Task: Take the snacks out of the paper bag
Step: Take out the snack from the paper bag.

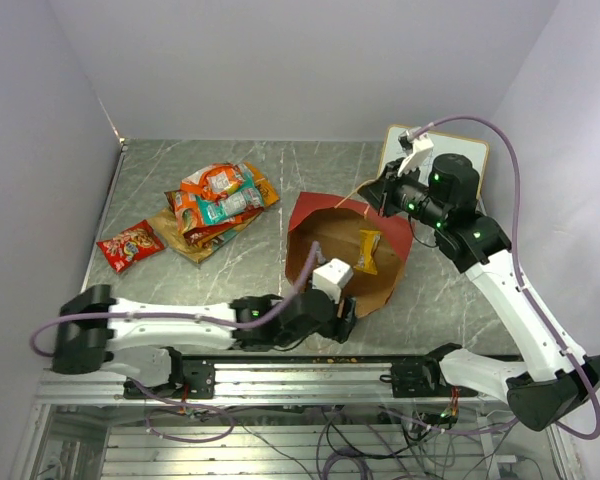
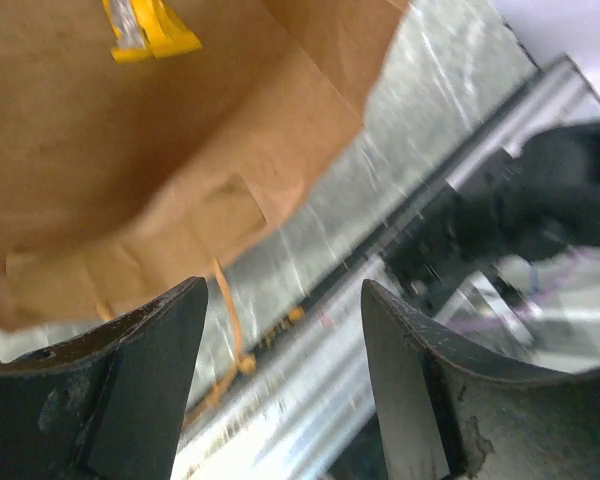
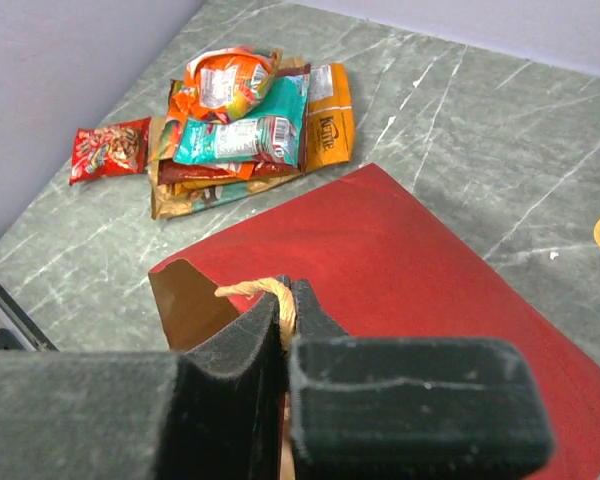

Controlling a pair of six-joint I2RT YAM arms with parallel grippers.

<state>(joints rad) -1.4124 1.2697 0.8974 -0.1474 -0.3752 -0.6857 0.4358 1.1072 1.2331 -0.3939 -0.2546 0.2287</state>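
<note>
The paper bag (image 1: 352,212), red outside and brown inside, lies on its side mid-table with its mouth toward the arms. A yellow packet (image 1: 368,250) lies inside it and also shows in the left wrist view (image 2: 145,25). My right gripper (image 1: 373,192) is shut on the bag's orange cord handle (image 3: 270,291) and holds the upper red wall (image 3: 380,260) up. My left gripper (image 1: 345,318) is open and empty at the bag's near lip (image 2: 230,190), above the table's front rail. Several snacks (image 1: 218,200) lie piled at the back left, with a small red packet (image 1: 130,245) beside them.
A white writing board (image 1: 458,150) lies at the back right behind the right arm. The metal rail (image 2: 310,370) runs along the table's near edge under the left gripper. A second orange cord handle (image 2: 230,320) hangs at the bag's near lip. Walls close the table's sides.
</note>
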